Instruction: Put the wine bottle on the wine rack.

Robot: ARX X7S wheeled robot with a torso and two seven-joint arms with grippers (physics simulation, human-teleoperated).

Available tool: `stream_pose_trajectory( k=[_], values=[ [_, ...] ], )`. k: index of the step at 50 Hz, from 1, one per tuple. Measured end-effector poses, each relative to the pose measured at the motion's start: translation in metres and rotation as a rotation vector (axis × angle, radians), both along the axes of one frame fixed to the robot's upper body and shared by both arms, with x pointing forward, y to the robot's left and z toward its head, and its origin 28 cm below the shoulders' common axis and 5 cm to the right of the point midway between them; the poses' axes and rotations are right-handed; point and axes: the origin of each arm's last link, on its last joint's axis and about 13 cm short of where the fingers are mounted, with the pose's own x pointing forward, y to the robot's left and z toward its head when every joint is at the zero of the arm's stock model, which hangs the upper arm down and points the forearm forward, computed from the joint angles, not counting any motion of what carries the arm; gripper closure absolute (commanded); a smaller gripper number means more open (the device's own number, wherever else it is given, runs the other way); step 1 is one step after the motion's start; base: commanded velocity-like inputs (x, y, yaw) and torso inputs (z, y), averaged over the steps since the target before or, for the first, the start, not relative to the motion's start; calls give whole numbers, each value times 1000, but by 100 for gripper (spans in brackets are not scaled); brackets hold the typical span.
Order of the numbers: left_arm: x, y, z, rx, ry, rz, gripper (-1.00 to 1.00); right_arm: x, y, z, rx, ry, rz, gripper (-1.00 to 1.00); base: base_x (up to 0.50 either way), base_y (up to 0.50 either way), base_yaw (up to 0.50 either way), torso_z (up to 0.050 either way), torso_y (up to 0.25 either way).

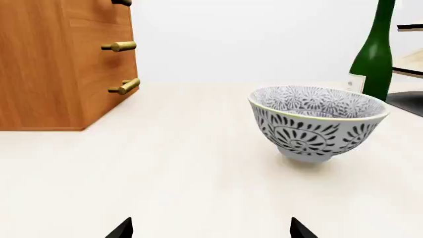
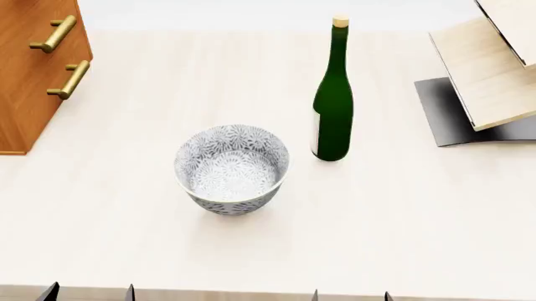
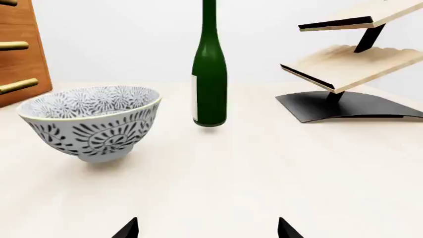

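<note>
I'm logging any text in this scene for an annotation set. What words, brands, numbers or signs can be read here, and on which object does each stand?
None can be read.
The wine bottle has a pale label seen edge-on; no print shows on it.
The bowl carries only a grey-white floral and leaf pattern, no lettering.
The wine rack and the drawer cabinet are plain, without markings.
</note>
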Motion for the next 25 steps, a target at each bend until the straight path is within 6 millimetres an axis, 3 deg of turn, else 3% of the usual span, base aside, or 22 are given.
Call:
stream_pose_trajectory(
  k=[12,25],
  values=[
    [1,-1,1,-2,-5,5,-100,0,1,0,-11,-2,4,-100,0,0,0,0,0],
    [-5,-2,11,20,-43,8,-100,-6,0,14,-2,-57,-3,-100,0,0,0,0,0]
  ],
)
